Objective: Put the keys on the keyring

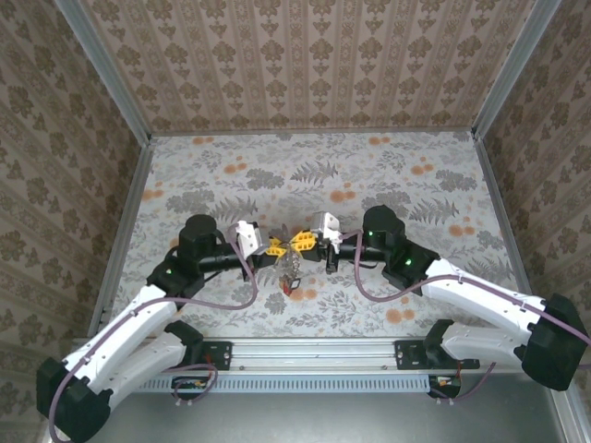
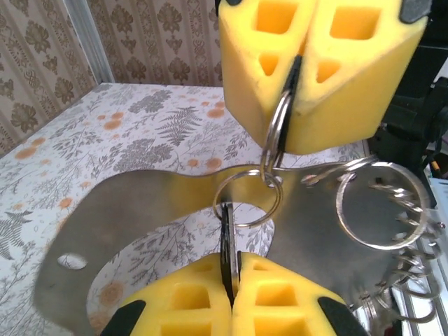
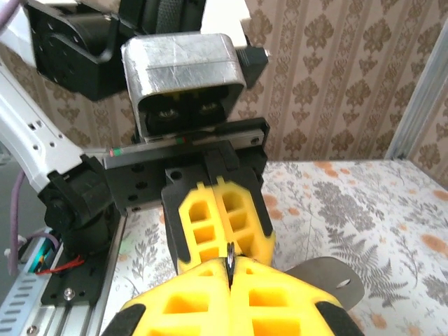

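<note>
The left gripper (image 1: 277,246) and the right gripper (image 1: 301,242) meet tip to tip above the middle of the flower-printed bench (image 1: 416,185). Both have yellow foam jaws.

The right jaws are pressed fully together on a silver split ring of wire (image 2: 278,122), which hangs out of their seam towards the left jaws. A second, smaller silver ring (image 2: 246,199) is linked through it and lies in the gap between the two pairs of jaws.

The left jaws are also closed tight. A thin dark metal edge (image 2: 227,241) is pinched in their seam and rises to the smaller ring. It is seen edge-on, so what it is cannot be told.

The keyring (image 2: 140,203), a broad flat band of grey steel bent into an arc with a small hole (image 2: 70,262) near one end, passes behind the linked rings, between the two pairs of jaws. Whether it touches either pair cannot be told.

To one side of the right jaws a larger silver ring (image 2: 378,203) lies against the band, with a stack of further wire rings (image 2: 413,255) just past it.

From above, a small dark bunch with a red patch, apparently the keys (image 1: 289,277), hangs just below where the jaws meet. It is too small to make out.
</note>
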You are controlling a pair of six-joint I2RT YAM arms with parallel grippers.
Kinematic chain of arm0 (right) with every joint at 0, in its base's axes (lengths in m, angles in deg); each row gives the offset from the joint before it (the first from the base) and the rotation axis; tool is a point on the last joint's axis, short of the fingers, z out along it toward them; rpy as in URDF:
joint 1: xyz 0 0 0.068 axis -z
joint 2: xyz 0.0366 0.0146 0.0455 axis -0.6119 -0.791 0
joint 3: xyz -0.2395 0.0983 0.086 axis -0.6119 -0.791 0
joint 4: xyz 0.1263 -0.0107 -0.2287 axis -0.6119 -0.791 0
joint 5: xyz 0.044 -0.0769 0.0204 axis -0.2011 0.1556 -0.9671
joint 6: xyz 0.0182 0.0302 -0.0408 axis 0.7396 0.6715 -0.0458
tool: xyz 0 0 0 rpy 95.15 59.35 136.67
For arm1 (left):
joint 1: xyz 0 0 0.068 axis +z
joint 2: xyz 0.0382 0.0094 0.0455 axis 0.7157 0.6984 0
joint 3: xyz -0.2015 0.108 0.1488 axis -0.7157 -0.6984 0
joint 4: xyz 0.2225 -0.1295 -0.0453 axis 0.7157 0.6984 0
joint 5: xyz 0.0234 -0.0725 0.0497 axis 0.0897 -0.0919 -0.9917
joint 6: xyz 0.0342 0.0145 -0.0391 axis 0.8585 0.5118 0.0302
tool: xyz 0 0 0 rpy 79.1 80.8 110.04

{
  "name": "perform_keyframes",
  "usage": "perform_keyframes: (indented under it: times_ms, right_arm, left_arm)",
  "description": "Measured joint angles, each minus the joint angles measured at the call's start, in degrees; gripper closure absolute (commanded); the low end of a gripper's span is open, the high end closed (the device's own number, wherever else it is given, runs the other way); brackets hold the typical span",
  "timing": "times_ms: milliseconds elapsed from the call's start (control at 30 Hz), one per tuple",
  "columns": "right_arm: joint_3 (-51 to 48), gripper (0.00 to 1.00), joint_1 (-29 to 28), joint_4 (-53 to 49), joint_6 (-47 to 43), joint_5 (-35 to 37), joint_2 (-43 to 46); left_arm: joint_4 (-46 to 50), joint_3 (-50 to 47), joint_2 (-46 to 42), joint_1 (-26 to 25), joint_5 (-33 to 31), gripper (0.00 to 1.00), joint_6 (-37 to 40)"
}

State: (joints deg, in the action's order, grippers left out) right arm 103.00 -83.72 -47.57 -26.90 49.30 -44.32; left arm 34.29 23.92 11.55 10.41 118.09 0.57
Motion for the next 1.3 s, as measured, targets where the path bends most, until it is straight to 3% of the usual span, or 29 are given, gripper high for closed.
perform_keyframes:
  times_ms: [633,767,1000,1300]
  right_arm:
    - [6.0,1.00,-2.8,-14.7,-9.2,3.8,-2.7]
    - [6.5,0.88,-2.9,-15.0,-9.7,4.2,-3.8]
    - [5.8,0.67,-2.6,-13.6,-9.6,5.8,-4.1]
    - [-0.4,0.60,0.7,-8.6,-6.5,9.7,1.2]
  left_arm:
    - [24.2,14.1,2.7,-1.8,-2.3,1.00,18.9]
    - [29.9,17.8,4.9,-2.3,-5.0,1.00,25.6]
    - [40.3,25.0,9.0,-3.4,-14.0,1.00,42.5]
    - [45.1,29.9,16.3,-4.8,-33.9,1.00,66.7]
